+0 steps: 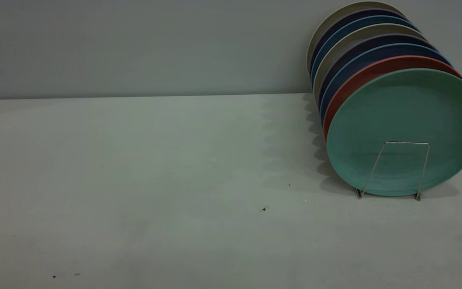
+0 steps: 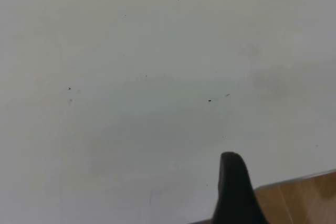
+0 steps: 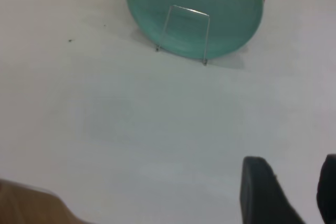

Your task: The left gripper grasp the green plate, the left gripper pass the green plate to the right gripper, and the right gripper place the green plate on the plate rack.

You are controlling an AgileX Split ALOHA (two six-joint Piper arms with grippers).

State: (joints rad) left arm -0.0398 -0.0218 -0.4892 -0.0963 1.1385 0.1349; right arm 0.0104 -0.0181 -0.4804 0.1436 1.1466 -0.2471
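Note:
The green plate (image 1: 405, 128) stands on edge at the front of the plate rack (image 1: 407, 143), leaning back on the other plates, at the table's right. It also shows in the right wrist view (image 3: 210, 3) behind the rack's front wire loop (image 3: 189, 10). No gripper shows in the exterior view. My right gripper (image 3: 293, 167) is open and empty above bare table, well away from the plate. Of my left gripper only one black finger (image 2: 233, 187) shows, over bare table near the table's edge; no plate is in that view.
Behind the green plate stand a salmon-pink plate (image 1: 359, 80) and several blue, purple and beige plates (image 1: 355, 36) in the same rack. The grey table (image 1: 155, 180) has small dark specks. A wooden surface (image 2: 299, 198) lies beyond the table's edge.

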